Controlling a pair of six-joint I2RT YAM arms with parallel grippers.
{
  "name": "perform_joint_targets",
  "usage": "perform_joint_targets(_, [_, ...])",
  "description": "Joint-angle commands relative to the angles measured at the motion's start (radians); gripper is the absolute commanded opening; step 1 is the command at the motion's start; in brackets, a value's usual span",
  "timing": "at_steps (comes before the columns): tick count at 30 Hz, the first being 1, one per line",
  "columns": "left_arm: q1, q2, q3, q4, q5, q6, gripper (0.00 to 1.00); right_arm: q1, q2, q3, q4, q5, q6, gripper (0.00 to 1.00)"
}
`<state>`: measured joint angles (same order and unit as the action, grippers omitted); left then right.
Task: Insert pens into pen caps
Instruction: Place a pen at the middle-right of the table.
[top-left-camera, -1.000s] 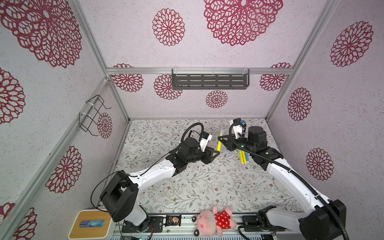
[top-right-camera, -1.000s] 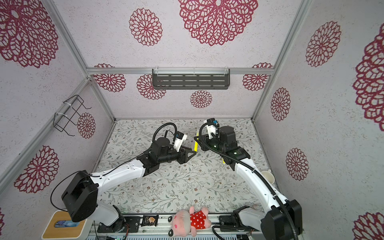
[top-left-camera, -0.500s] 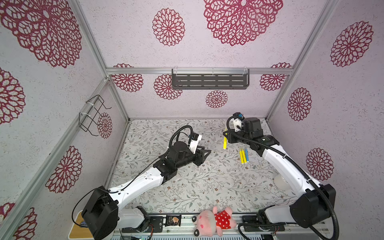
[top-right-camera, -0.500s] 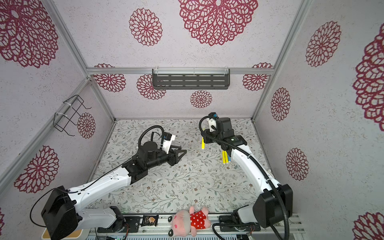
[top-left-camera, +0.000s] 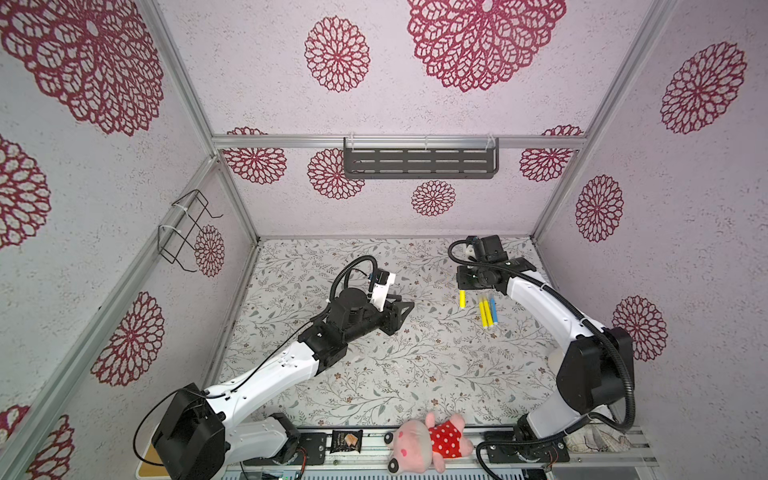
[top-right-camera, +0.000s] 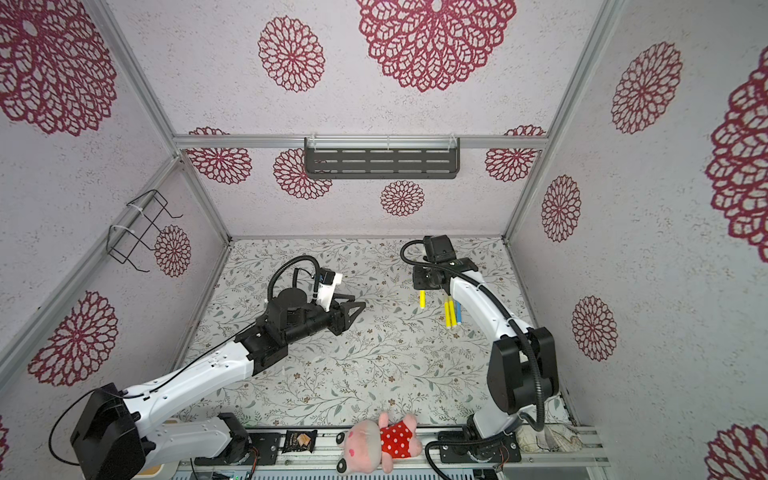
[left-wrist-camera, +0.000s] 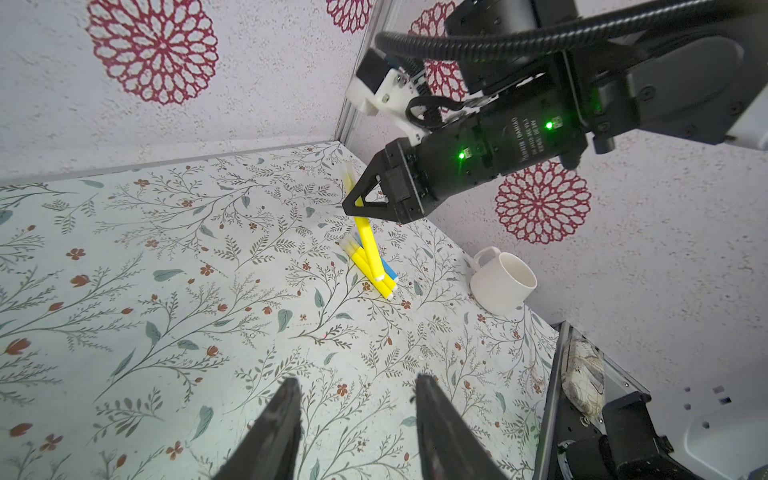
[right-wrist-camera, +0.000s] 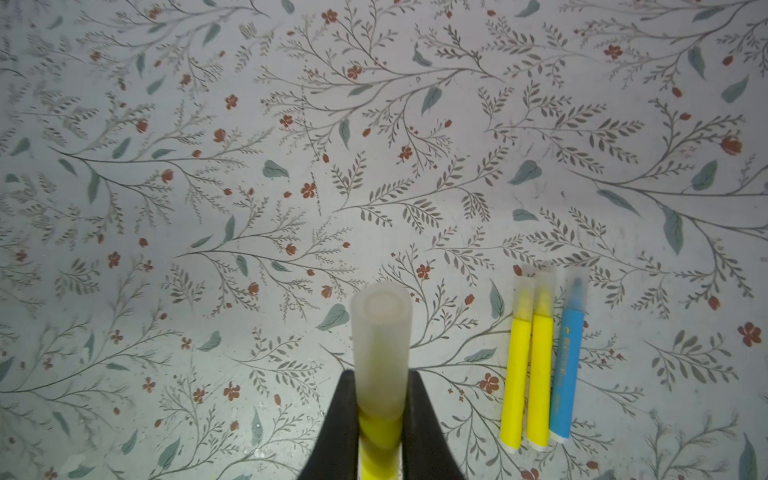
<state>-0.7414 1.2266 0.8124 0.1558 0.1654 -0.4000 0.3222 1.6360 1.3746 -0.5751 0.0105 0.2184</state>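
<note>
Gripping a capped yellow pen (right-wrist-camera: 380, 442), right tool (right-wrist-camera: 380, 384) clamped tight on its barrel.
Just beside that tool, two yellow pens (right-wrist-camera: 515, 374) and a blue pen (right-wrist-camera: 567, 365) lie capped on the tabletop (right-wrist-camera: 249, 166); left tool (left-wrist-camera: 356, 379) hangs part-open, empty.

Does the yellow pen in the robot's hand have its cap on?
On. A whitish cap covers the tip of the yellow pen held in the right gripper.

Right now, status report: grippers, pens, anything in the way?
Right gripper shut on capped yellow pen. Left gripper open, empty. Two yellow pens and blue pen, capped, lie side by side. Mug apart; nothing blocking.
</note>
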Motion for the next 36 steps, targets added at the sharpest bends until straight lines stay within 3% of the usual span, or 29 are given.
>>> perform_joint_targets(1, [0.01, -0.03, -0.012, 0.005, -0.015, 0.01, 0.47, -0.012, 0.026, 0.015, -0.028, 0.061, -0.016, 0.01])
perform_joint_targets(17, [0.011, -0.035, -0.015, -0.004, -0.019, 0.006, 0.47, -0.017, 0.255, 0.034, -0.093, 0.175, 0.006, 0.0])
perform_joint_targets(36, [0.013, -0.049, -0.016, -0.012, -0.02, 0.006, 0.47, -0.029, 0.351, 0.061, -0.115, 0.276, 0.002, 0.01])
